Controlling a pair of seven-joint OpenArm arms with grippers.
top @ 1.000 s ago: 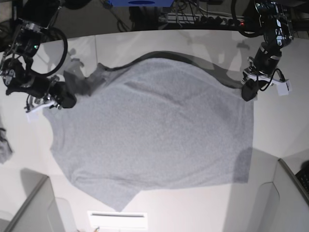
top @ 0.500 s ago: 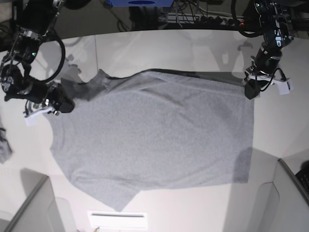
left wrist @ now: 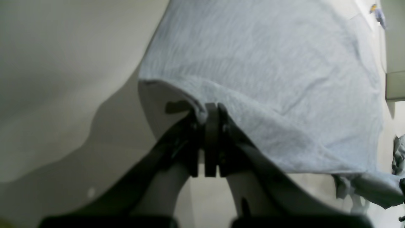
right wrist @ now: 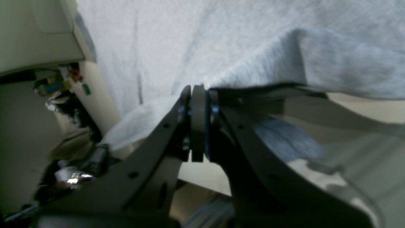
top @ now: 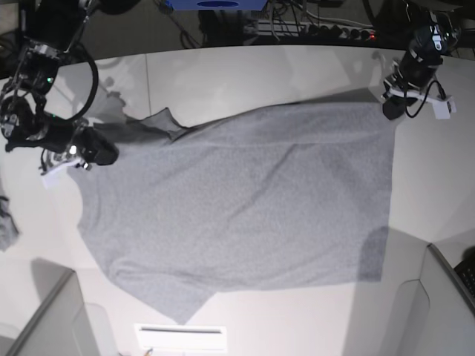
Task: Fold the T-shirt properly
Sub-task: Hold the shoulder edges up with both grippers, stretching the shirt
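Across the middle of the pale cream table point(top: 245, 70), the large heather-grey cotton T-shirt point(top: 237, 208) lies spread plain side up, with no lettering visible. In the base view its main body rests flat on the surface, one corner pointing toward the near table edge. The far edge of the fabric is drawn taut between the two arms and runs slightly uphill toward that view's right. A short sleeve sits bunched and creased at the far-left part of the garment.

The left gripper point(top: 392, 110), at the far-right corner of the shirt in the base view, has its black jaws pressed together on the fabric edge. The left wrist view confirms this: the left gripper point(left wrist: 211, 115) pinches a small fold of grey cloth, and the shirt slopes away from the jaws down to the table.

The right gripper point(top: 96, 152), on the base view's left, is likewise clamped on the shirt near the sleeve. In the right wrist view the right gripper point(right wrist: 197, 95) has its jaws fully together with the raised fabric edge caught between them.

A small grey cloth scrap point(top: 6, 226) lies apart at the table's left edge. A white paper label point(top: 180, 337) sits near the front edge, just clear of the shirt.
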